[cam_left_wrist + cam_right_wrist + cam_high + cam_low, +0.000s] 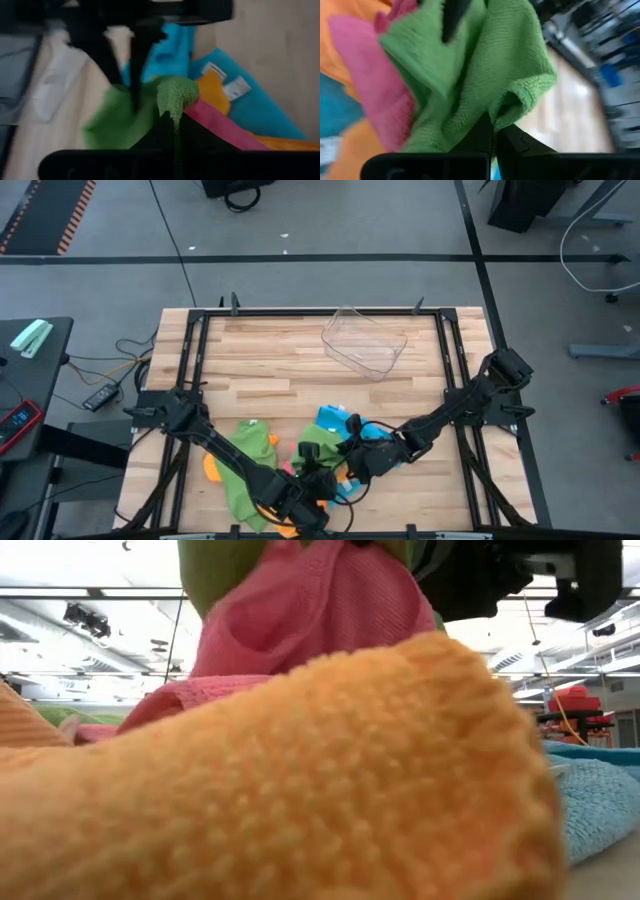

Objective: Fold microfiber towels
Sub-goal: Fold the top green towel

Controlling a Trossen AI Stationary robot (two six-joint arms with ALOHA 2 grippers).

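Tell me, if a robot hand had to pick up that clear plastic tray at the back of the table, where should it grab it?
Probably by the rim of the clear plastic tray. It sits open side up and apart from the towels, so one thin side wall could be pinched from straight above, one finger inside and one outside. The long wall facing the arms looks easiest to reach. The smooth plastic may slip, so a firm pinch seems wise.

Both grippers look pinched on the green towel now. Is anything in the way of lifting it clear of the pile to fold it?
Partly. The left gripper and right gripper each pinch an edge of the green towel, but the pink towel lies bunched against it, with orange and blue towels close around, so they may drag along.
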